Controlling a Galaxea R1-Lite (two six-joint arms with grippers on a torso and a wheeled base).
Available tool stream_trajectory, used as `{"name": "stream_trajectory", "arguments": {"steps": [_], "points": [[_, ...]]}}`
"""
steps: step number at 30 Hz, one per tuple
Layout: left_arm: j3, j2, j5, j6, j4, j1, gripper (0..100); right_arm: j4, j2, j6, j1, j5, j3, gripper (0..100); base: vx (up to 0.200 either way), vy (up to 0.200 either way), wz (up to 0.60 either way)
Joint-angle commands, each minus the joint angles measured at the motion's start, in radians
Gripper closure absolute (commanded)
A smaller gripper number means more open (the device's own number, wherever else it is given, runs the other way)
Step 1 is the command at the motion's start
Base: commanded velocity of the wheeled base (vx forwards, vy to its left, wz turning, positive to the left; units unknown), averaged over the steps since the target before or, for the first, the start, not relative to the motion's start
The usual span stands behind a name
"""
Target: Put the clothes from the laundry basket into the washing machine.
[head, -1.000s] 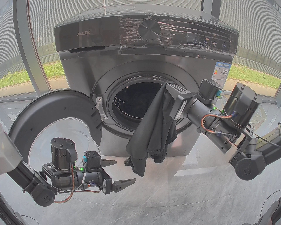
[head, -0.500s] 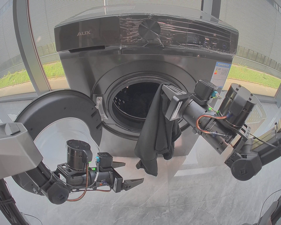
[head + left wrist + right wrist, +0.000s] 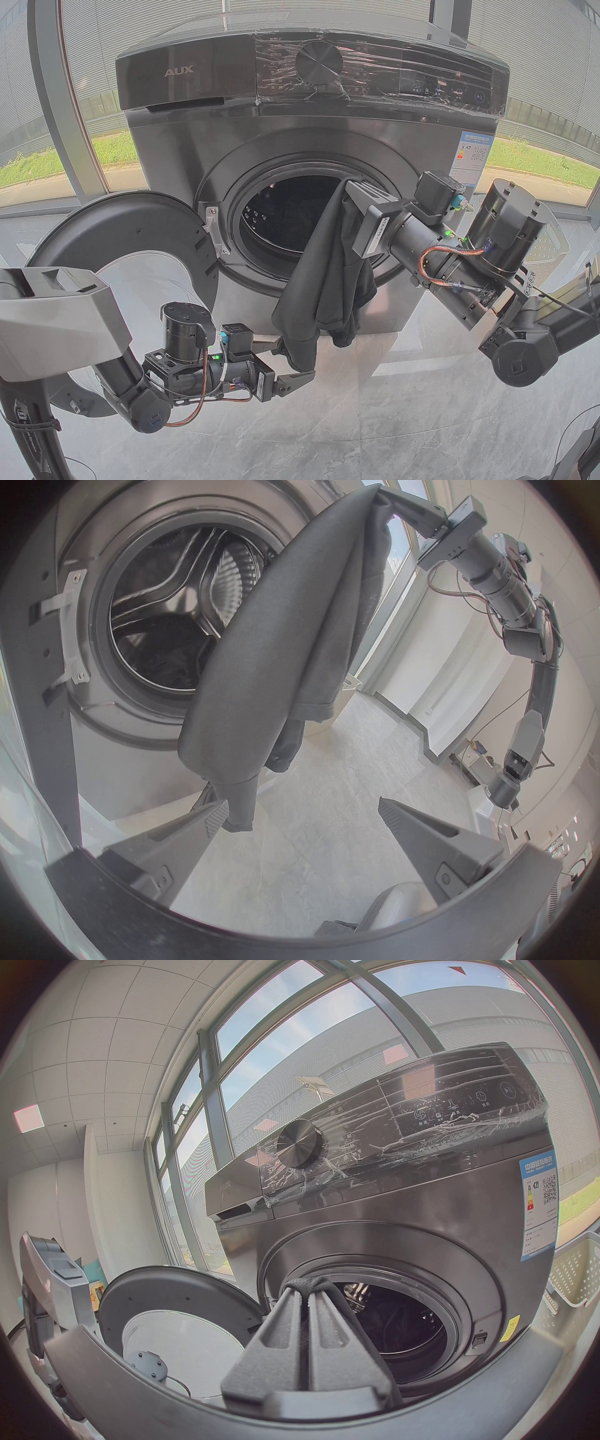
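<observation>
Item: dark garment (image 3: 325, 275), which we see hanging before the washer (image 3: 187, 144) opening (door (image 3: 119, 244) swung wide), clamped in the right gripper (image 3: 354, 183) jaws. Below, left gripper (image 3: 294, 361), jaws apart, at its hem, perhaps touching.

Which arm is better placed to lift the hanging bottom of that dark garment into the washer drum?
Left. The left pincer, open, sits low at the dangling hem of the dark garment. The right pincer is shut on its top by the drum opening, so it is likely occupied.

One hanging garment (image 3: 325, 275), one washer (image 3: 187, 144), one basket (image 3: 572, 1272)
</observation>
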Motion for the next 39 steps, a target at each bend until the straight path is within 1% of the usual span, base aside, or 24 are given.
{"name": "stream_trajectory", "arguments": {"steps": [1, 5, 13, 15, 16, 17, 20, 28, 33, 35, 38, 39], "points": [[0.002, 0.071, 0.001, -0.015, -0.026, 0.000, 0, -0.001, 0.001, 0.000, 0.002, 0.000, 0.001, 100, 0.000, 0.000, 0.00], [-0.010, 0.103, 0.001, -0.015, -0.027, 0.000, 0, -0.001, 0.001, 0.000, 0.004, 0.000, -0.004, 100, 0.000, 0.000, 0.00], [-0.078, 0.181, 0.001, -0.019, -0.029, 0.000, 0, -0.004, 0.000, 0.000, 0.004, 0.000, 0.003, 100, 0.000, 0.000, 0.00], [-0.085, 0.192, 0.001, -0.029, -0.029, -0.002, 0, -0.004, 0.000, 0.000, 0.004, 0.000, 0.003, 100, 0.000, 0.000, 0.00], [-0.096, 0.198, 0.001, -0.045, -0.029, -0.008, 0, -0.002, 0.000, 0.000, 0.005, 0.000, 0.003, 100, 0.000, 0.000, 0.00], [-0.099, 0.199, 0.000, -0.052, -0.029, -0.008, 0, -0.002, 0.000, 0.000, 0.005, 0.000, 0.003, 100, 0.000, 0.000, 0.00], [-0.121, 0.215, 0.000, -0.061, -0.035, -0.008, 0, -0.004, 0.001, 0.000, 0.008, 0.000, 0.004, 100, 0.000, 0.000, 0.00], [-0.176, 0.259, 0.004, -0.059, -0.039, 0.001, 0, -0.004, 0.000, 0.000, 0.022, -0.003, 0.006, 100, 0.000, 0.000, 0.00], [-0.180, 0.268, 0.004, -0.061, -0.058, 0.012, 0, -0.004, 0.000, 0.000, 0.025, -0.003, 0.004, 100, 0.000, 0.000, 0.00], [-0.197, 0.281, 0.008, -0.061, -0.062, 0.012, 0, -0.004, 0.000, 0.000, 0.027, -0.003, 0.003, 100, 0.000, 0.000, 0.00], [-0.232, 0.304, 0.046, -0.062, -0.076, 0.014, 0, -0.005, 0.000, 0.000, 0.028, -0.003, 0.004, 100, 0.000, 0.000, 0.00], [-0.245, 0.310, 0.052, -0.064, -0.084, 0.014, 0, -0.005, 0.000, 0.000, 0.030, -0.003, 0.006, 100, 0.000, 0.000, 0.00]]}}
